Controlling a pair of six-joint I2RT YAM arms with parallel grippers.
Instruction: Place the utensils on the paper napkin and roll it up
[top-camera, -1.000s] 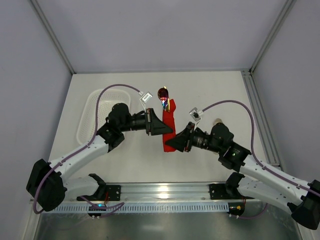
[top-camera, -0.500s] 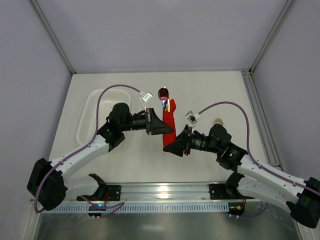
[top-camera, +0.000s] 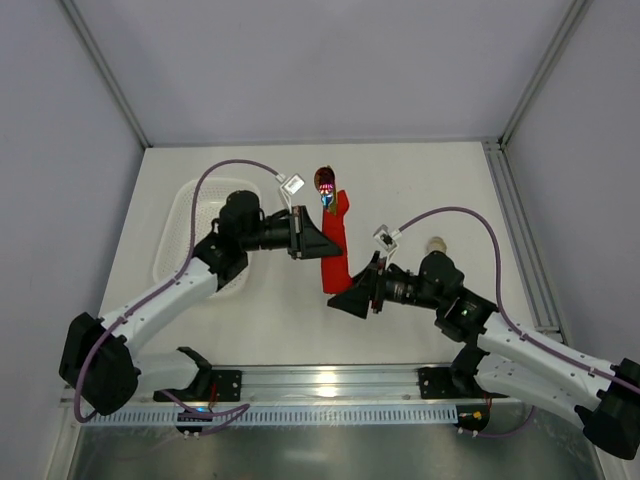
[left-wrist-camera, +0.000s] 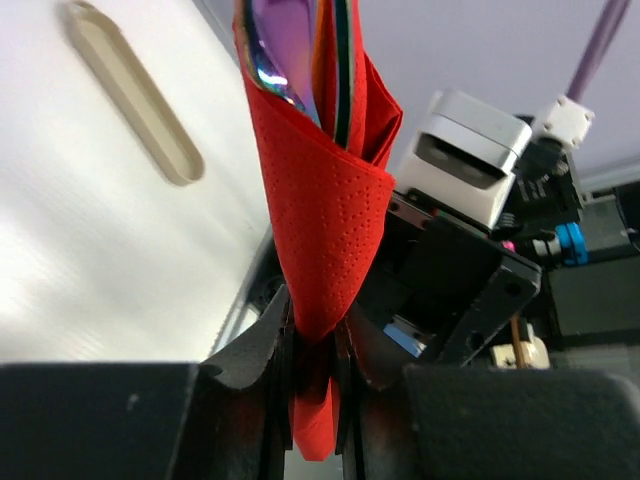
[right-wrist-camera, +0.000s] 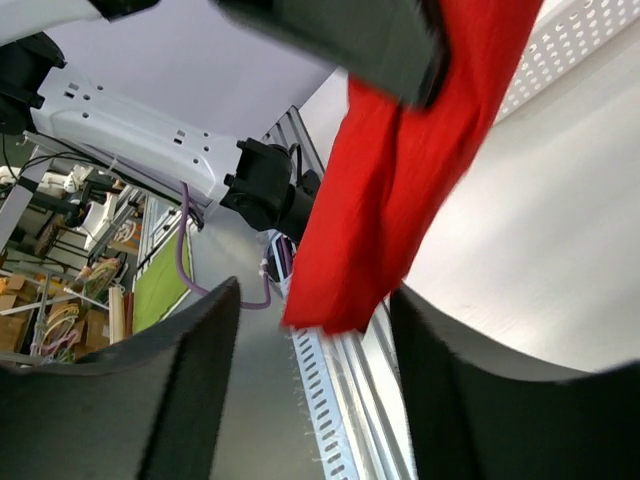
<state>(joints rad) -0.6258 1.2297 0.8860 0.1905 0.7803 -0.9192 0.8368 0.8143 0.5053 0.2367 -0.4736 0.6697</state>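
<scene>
The red paper napkin is wrapped into a narrow roll around the utensils. The pink-purple spoon bowl sticks out of its far end. In the left wrist view the spoon and a second, green-edged utensil sit inside the red fold. My left gripper is shut on the roll's middle and holds it off the table. My right gripper is open. The roll's lower end hangs between its spread fingers and touches neither.
A white perforated basket lies at the left, under the left arm, and also shows in the right wrist view. A beige oblong tray lies on the table, mostly hidden behind the right arm. The metal rail runs along the near edge.
My left gripper has moved slightly away with the roll, tilting it. My right gripper has drawn back toward the near edge, below the roll's lower end.
</scene>
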